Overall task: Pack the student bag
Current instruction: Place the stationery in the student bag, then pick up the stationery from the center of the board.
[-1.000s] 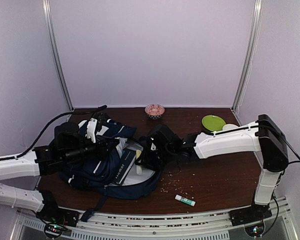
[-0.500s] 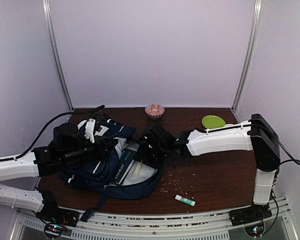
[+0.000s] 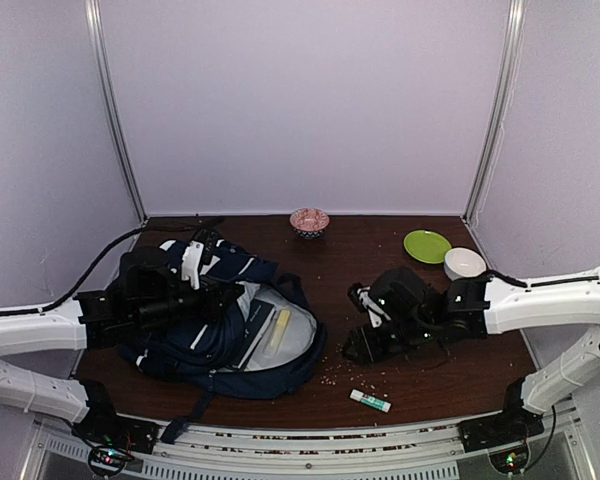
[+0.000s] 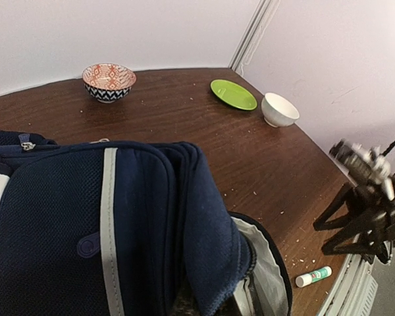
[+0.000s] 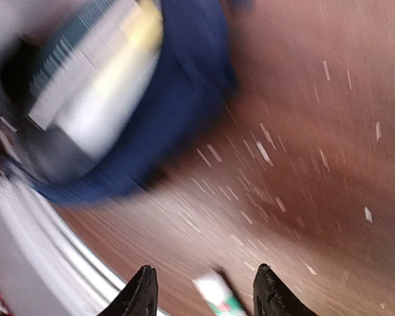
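Student bag [image 3: 170, 345], yellow item [image 3: 280, 329] inside

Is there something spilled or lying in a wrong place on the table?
Yes. Small pale crumbs are scattered over the brown table, mostly between the open bag and the glue stick, which lies alone on its side near the front edge. Nothing looks broken.

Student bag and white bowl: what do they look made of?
Student bag: matte navy woven fabric, going by its mesh texture and soft folds. White bowl: probably glazed ceramic, smooth with a faint sheen, though plastic is possible.
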`<state>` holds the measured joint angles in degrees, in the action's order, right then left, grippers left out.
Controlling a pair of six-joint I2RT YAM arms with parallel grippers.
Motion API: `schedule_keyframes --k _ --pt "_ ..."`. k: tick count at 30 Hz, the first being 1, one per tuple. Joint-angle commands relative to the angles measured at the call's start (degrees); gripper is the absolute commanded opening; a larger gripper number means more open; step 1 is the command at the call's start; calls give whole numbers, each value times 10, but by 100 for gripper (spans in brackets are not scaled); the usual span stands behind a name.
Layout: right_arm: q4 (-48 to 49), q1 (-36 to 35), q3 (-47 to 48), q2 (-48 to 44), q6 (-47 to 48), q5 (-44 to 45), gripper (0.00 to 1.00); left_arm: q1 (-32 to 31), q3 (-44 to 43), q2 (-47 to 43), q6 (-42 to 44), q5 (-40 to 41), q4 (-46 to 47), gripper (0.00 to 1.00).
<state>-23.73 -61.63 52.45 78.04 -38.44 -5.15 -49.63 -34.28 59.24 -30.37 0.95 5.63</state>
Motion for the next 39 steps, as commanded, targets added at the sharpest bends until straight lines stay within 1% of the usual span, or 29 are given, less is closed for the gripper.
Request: schedule_keyframes --k 1,3,8,15,20,27,34,37,39 --pt "-53 -22 -93 -11 70 -11 49 4 -3 16 5 19 -22 0" --pt "-48 -33 -105 -5 75 -14 51 3 -5 22 2 18 -21 0" --pt "-70 -51 -87 38 97 9 54 1 -12 27 2 20 -28 0" --pt "-82 -76 -78 72 115 18 53 0 -5 18 1 26 -32 0" --pt "-95 -85 -72 96 109 43 46 0 -2 23 -2 25 -27 0" --pt "-104 -95 -58 103 79 79 26 0 -1 22 2 28 -28 0" --pt "-89 -92 -18 80 -11 124 14 0 0 22 0 32 -25 0" --pt "-90 -84 -5 94 -60 135 11 0 -2 21 0 32 -25 0" --pt "-85 -79 -14 103 -99 144 10 -1 -1 20 -1 32 -26 0"
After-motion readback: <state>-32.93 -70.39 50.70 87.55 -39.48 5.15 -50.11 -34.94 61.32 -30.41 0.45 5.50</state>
